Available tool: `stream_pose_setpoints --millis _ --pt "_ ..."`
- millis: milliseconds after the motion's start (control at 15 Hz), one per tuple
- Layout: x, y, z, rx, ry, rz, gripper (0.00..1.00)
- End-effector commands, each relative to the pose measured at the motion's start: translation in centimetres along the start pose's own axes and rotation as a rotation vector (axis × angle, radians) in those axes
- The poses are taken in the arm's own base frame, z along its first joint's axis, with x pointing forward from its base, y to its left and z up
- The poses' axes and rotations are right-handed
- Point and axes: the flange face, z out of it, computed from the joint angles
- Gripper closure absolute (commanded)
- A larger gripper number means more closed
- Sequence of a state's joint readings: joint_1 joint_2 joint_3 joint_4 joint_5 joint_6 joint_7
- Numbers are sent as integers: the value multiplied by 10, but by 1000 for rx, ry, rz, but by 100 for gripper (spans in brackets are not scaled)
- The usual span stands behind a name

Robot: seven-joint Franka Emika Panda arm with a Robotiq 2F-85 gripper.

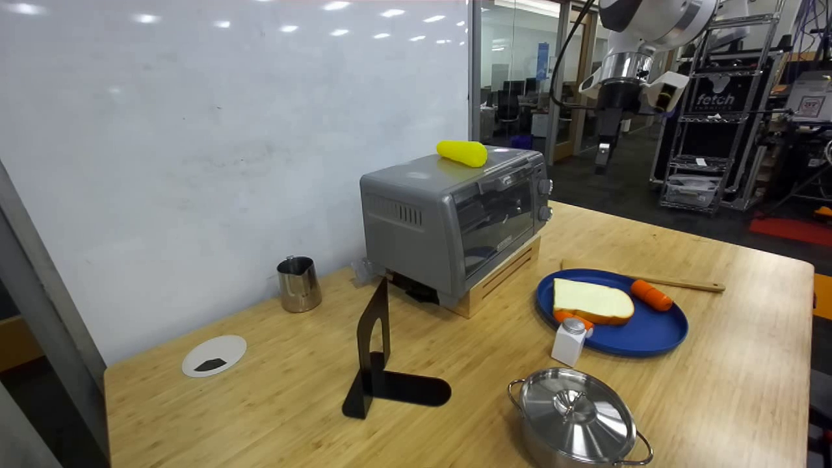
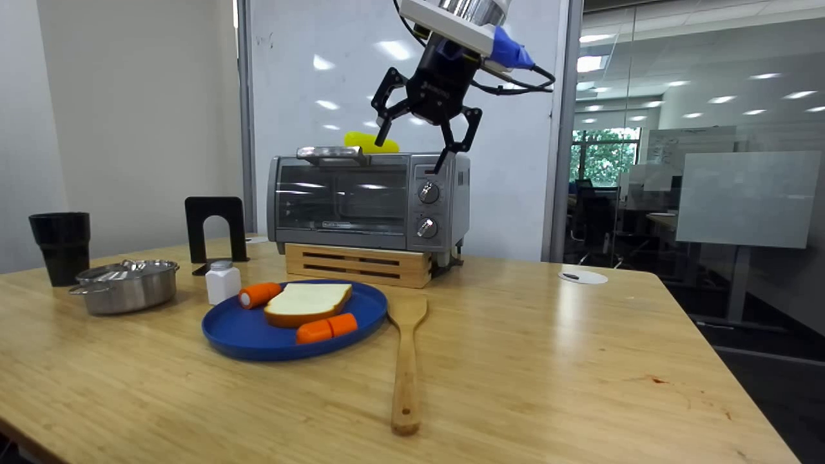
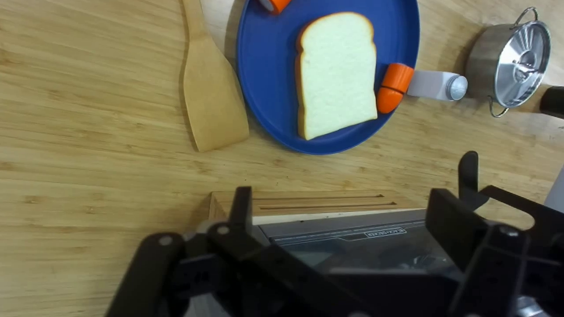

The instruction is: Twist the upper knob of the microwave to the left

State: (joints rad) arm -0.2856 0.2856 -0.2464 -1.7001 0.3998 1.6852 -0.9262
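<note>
While your black two-fingered gripper (image 2: 410,151) hangs spread wide and empty, clear of the silver-grey boxy microwave (image 2: 361,200) on its slatted wooden stand (image 2: 358,261), the round silvery upper knob (image 2: 428,192) (setting unreadable) is unheld — your grasp and leftward twist likely both remain.

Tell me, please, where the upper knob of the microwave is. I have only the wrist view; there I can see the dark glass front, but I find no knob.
Observer: In an exterior view, the upper knob sits to the right of the glass door, above the lower knob.
Operator: Thank you. Is there also something on top, which I could knock down?
Observer: Yes, both exterior views show a yellow object lying on the microwave.
Operator: I understand. Do I touch the upper knob at this moment?
Observer: No. In an exterior view, a gap shows between the gripper and that knob.
</note>
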Motion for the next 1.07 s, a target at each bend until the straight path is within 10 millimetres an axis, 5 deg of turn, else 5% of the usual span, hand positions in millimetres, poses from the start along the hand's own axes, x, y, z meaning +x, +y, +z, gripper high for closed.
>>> stream_pose_setpoints --millis 0,1000 --pt "13 15 7 1 -1 17 0" --pt "69 30 27 -39 -33 184 0"
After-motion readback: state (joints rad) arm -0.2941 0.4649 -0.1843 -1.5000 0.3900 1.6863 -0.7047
